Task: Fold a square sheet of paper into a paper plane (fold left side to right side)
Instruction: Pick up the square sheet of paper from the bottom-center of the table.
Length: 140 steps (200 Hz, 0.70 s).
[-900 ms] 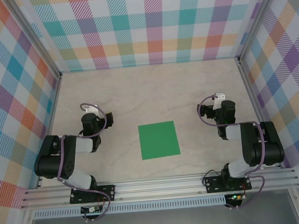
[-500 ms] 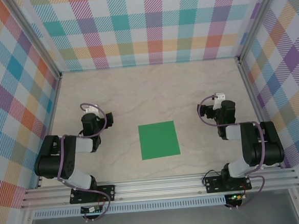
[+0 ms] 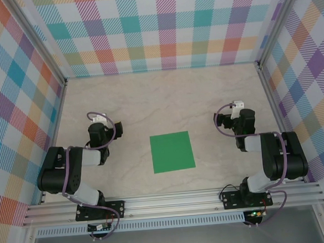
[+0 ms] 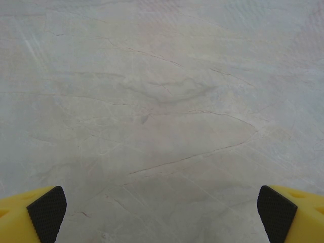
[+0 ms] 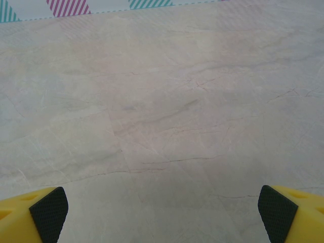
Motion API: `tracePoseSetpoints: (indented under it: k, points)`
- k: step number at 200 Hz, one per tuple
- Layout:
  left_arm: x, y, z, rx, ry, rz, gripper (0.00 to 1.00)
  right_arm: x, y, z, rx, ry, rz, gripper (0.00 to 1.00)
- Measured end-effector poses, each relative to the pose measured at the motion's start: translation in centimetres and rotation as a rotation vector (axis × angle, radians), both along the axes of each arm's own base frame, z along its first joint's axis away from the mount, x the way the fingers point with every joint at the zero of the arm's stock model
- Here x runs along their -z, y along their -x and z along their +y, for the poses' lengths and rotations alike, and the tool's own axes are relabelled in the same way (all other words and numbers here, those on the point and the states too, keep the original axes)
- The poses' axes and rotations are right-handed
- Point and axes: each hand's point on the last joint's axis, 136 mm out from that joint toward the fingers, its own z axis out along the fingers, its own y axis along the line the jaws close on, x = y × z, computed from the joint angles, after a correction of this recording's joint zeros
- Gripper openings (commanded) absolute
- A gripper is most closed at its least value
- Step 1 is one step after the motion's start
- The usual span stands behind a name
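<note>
Top external: square sheet of paper [image 3: 172,152] lies flat between left end effector [image 4: 162,215] and right end effector [image 5: 163,215], both released.

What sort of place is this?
Probably a lab cell for robot recordings: a marble-look table walled by plaid panels, an aluminium frame at its near edge carrying the left arm and right arm, and a green sheet of paper lying between them.
</note>
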Motion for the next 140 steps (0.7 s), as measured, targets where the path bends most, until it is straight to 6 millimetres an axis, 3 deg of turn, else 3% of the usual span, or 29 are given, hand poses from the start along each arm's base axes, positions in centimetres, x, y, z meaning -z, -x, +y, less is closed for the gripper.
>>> tracePoseSetpoints:
  k: [81, 101, 116, 140]
  points:
    - [0.0, 0.0, 0.0, -0.001, 0.000, 0.000, 1.00, 0.0, 0.0, 0.0, 0.000, 0.000, 0.000, 1.00]
    - [-0.4, 0.5, 0.2, -0.012, -0.001, 0.034, 0.93, 0.1, 0.0, -0.1, 0.007, -0.001, 0.047, 1.00]
    - [-3.8, 0.6, 0.4, -0.026, 0.000, 0.000, 0.94, -1.8, -0.4, -0.3, 0.020, 0.003, 0.068, 1.00]
    - [-13.1, 0.5, 0.2, -0.054, 0.056, -0.178, 1.00, -9.7, -0.8, -0.7, 0.050, -0.016, -0.034, 1.00]
